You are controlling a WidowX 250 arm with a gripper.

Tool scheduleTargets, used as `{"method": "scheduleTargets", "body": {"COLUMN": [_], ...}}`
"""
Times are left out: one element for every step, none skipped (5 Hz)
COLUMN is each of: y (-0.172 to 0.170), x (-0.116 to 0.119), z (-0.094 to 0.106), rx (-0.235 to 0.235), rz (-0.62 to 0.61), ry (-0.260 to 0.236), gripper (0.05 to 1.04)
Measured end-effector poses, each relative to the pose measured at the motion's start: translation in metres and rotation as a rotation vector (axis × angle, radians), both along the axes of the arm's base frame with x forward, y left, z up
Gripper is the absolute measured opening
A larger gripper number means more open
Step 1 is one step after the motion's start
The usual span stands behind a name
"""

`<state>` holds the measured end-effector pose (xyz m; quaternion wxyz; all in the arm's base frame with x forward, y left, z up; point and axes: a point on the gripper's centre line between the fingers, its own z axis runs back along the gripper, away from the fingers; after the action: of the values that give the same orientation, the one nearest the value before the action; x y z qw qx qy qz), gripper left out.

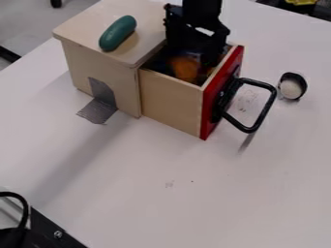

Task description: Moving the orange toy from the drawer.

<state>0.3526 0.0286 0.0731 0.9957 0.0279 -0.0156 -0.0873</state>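
On the white surface (161, 203), the pale wooden box (124, 80) has its red-fronted wooden drawer (171, 99) open, likely so the black gripper (192, 55) above can get the orange toy (184, 69) inside. I can't tell if the gripper is open, closed or holding that toy. I count one box, one drawer, one gripper, one long green toy (117, 33) on top, one orange toy.

Green oblong object (118, 33), grey tape (101, 107)

orange toy (185, 68), w/in drawer (169, 100); drawer open
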Motion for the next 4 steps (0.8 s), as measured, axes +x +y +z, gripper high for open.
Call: {"method": "scheduleTargets", "body": {"y": [0.001, -0.0001, 0.0028, 0.004], "x": [-0.0037, -0.0074, -0.009, -0.0107], "z": [-0.0058, -0.0083, -0.009, -0.0102], "rx": [0.024, 0.044, 0.066, 0.074], "rz": [-0.025, -0.044, -0.052, -0.048], "ry": [0.025, 0.042, 0.051, 0.056], "gripper": [0.997, 0.964, 0.83, 0.559]}}
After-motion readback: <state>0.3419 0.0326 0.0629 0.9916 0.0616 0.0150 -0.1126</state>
